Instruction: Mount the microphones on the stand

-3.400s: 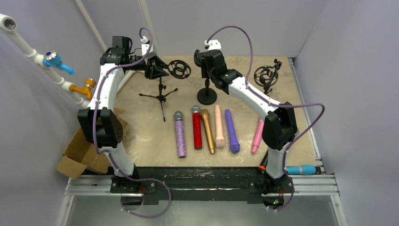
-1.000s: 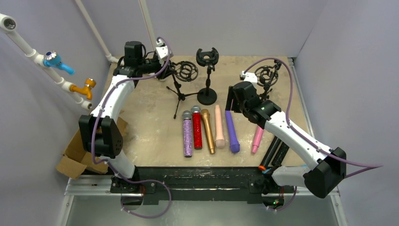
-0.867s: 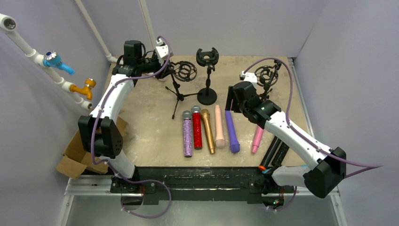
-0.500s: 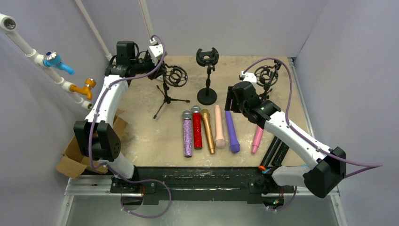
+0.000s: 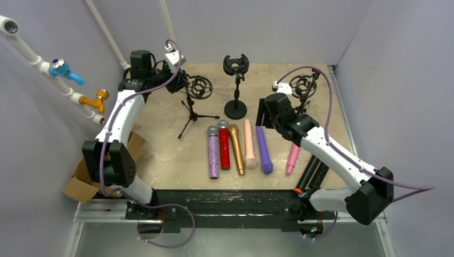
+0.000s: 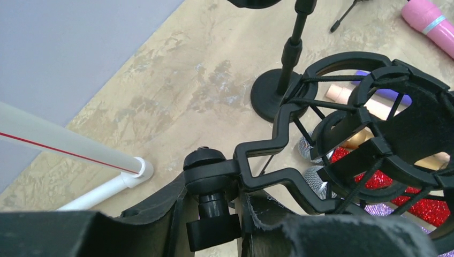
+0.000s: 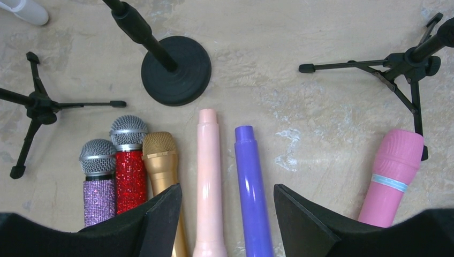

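As our left gripper (image 6: 213, 222) clamps the stand (image 5: 188, 108), our right gripper (image 7: 227, 197) hovers splayed above the plain purple microphone (image 7: 251, 187). Next we should grasp it.

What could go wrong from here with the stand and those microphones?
The open right gripper hangs over both the peach microphone and purple microphone; lowering could catch both. The left gripper holds the tripod stand by its mount, so a leg might sweep the red microphone.
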